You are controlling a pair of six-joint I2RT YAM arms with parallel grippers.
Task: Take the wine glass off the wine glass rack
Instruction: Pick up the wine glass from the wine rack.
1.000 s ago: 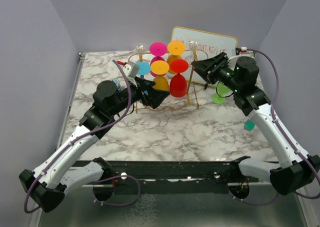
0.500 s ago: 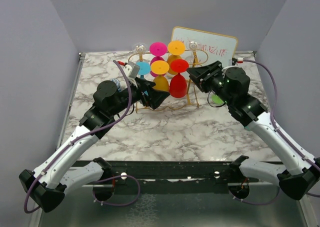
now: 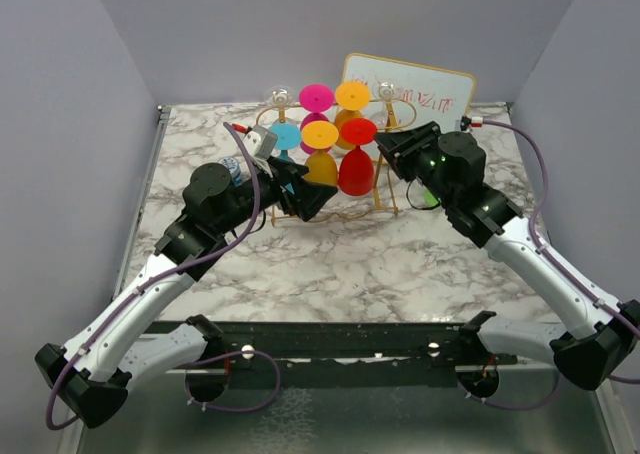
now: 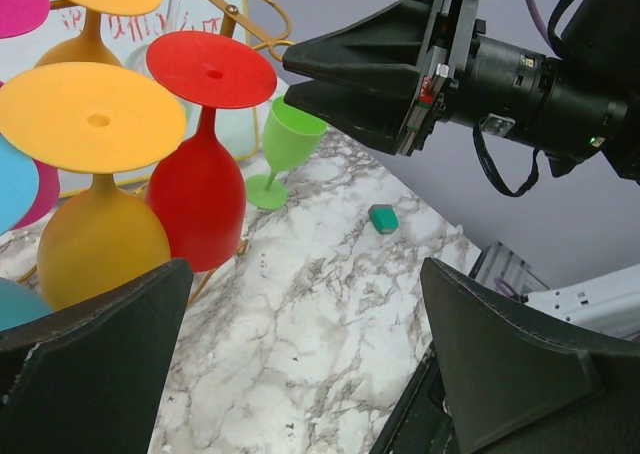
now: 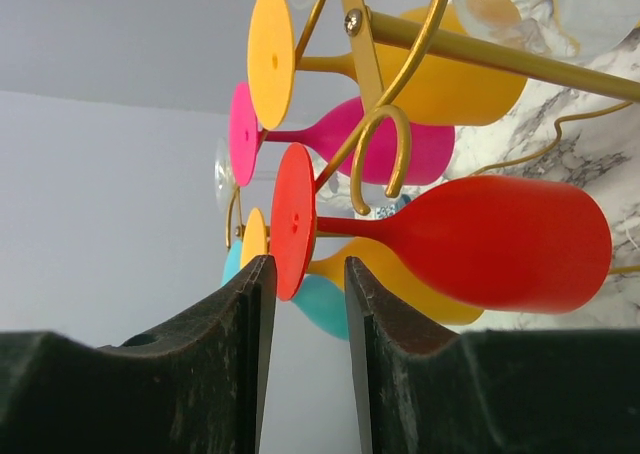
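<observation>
The gold wire wine glass rack [image 3: 383,189] stands at the back middle of the table, with coloured glasses hanging upside down on it. It also shows in the right wrist view [image 5: 365,64]. The red wine glass [image 3: 356,169] hangs at its right front. My right gripper [image 3: 385,152] is open by a narrow gap just right of the red glass [image 5: 500,244]. In the right wrist view the lower rim of its round foot [image 5: 293,224] lies between my fingertips, with no contact visible. My left gripper [image 3: 315,196] is wide open and empty, in front of the rack, near the orange glass [image 4: 95,244].
A green glass [image 4: 290,139] stands upright on the marble table right of the rack, partly hidden by my right arm in the top view. A small teal block [image 4: 383,218] lies in front of it, to the right. A gold-framed whiteboard [image 3: 425,89] leans behind the rack.
My right arm has moved slightly left and down, keeping its fingers at the red glass's foot. The left arm has barely moved.
</observation>
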